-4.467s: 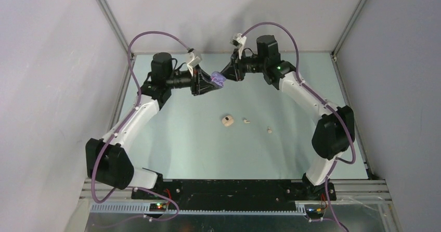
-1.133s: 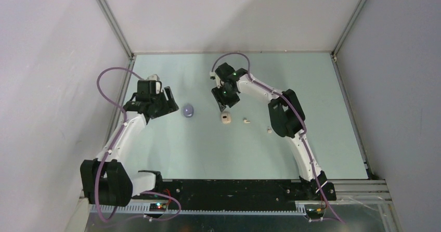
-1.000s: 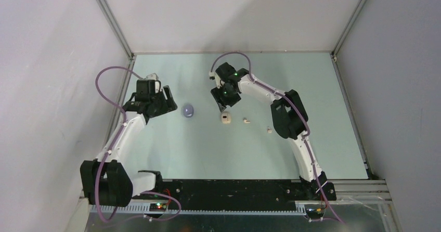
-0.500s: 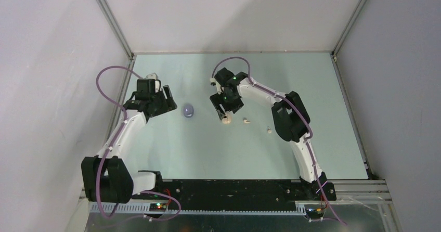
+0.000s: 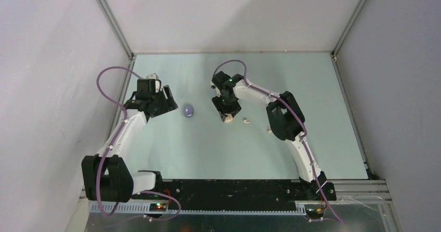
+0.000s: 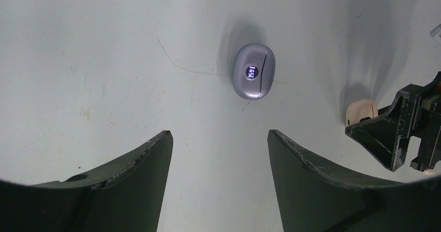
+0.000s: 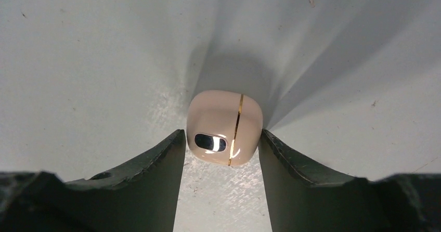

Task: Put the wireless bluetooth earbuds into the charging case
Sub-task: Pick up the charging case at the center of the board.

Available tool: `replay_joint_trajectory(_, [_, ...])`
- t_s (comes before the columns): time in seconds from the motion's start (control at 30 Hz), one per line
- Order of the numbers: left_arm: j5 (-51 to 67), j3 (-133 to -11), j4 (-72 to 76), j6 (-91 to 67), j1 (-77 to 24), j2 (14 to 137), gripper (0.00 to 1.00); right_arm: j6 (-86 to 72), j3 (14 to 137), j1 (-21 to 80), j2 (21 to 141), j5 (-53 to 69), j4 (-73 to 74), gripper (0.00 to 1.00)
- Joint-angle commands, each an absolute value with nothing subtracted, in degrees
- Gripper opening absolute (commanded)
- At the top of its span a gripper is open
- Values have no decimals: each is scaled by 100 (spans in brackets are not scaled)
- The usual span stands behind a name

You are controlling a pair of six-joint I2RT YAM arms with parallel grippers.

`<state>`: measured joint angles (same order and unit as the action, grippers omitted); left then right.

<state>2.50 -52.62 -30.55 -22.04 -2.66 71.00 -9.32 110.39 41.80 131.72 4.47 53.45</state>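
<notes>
Two cases sit shut on the pale-green table (image 5: 312, 86) as the right gripper (image 7: 222, 141) pinches the cream charging case (image 7: 223, 125), one finger pressed to each flank and the gold seam closed. Loose on the table on the right arm's side of that case lie the nearer white earbud (image 5: 246, 120), just beside it, and the farther white earbud (image 5: 269, 130), a little beyond (neither is in any case). On the cream case's other side, well apart, rests a lavender case (image 6: 254, 77), lid down and display lit. The left gripper (image 6: 218, 136) hovers short of it, fingers spread around nothing. The risk, by the look of it, is the rounded, glossy shell — it could squirt out of the pinch or skid into the nearer bud and scatter it. With the lid down, no bud can go in.
</notes>
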Motion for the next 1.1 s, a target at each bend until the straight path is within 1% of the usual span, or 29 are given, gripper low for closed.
replay_joint_trajectory(0.0, [372,-5418,-2819,-2302,-215,7141,73,-714,11095,4228,13140,283,5349,56])
replay_joint_trajectory(0.03, [388,-5415,-2811,-2307,-219,7171,73,-643,11045,4217,13067,291,5329,55])
replay_joint_trajectory(0.1, [413,-5434,-2786,-2310,-218,7194,72,-340,10853,4203,12941,382,5223,50])
replay_joint_trajectory(0.13, [431,-5433,-2753,-2315,-219,7200,72,-120,10694,4202,12853,393,5122,44])
replay_joint_trajectory(0.17, [497,-5425,-2730,-2315,-215,7212,72,170,10612,4190,12807,395,5066,41])
replay_joint_trajectory(0.2, [656,-5423,-2667,-2304,-219,7218,70,313,10471,4187,12718,408,4951,34])
replay_joint_trajectory(0.27, [1134,-5415,-2493,-2217,-220,7242,69,752,10296,4165,12526,514,4821,27])
replay_joint_trajectory(0.33, [1684,-5415,-2275,-2084,-220,7269,69,1315,10014,4153,12199,651,4565,24])
replay_joint_trajectory(0.43, [2393,-5458,-1776,-1978,-219,7289,69,2235,9200,4096,11256,1199,3729,21])
replay_joint_trajectory(0.53, [3334,-5582,-1284,-1994,-238,7343,68,3097,8518,3991,10420,1754,2917,20])
replay_joint_trajectory(0.57, [3699,-5652,-1112,-2012,-270,7372,68,3232,8227,3929,10065,1844,2472,20])
replay_joint_trajectory(0.7, [4424,-6239,-986,-1942,-526,7635,64,3619,7849,3756,9438,2126,1512,19])
replay_joint_trajectory(0.77, [4673,-6446,-926,-1883,-690,7738,62,3768,7720,3718,9229,2247,1065,19])
replay_joint_trajectory(0.9, [4988,-6822,-846,-1645,-1056,7855,63,4157,7613,3825,8993,2242,461,18])
replay_joint_trajectory(1.07, [4580,-7222,-1410,-1126,-1503,7958,64,4361,7611,4000,8826,2214,142,18])
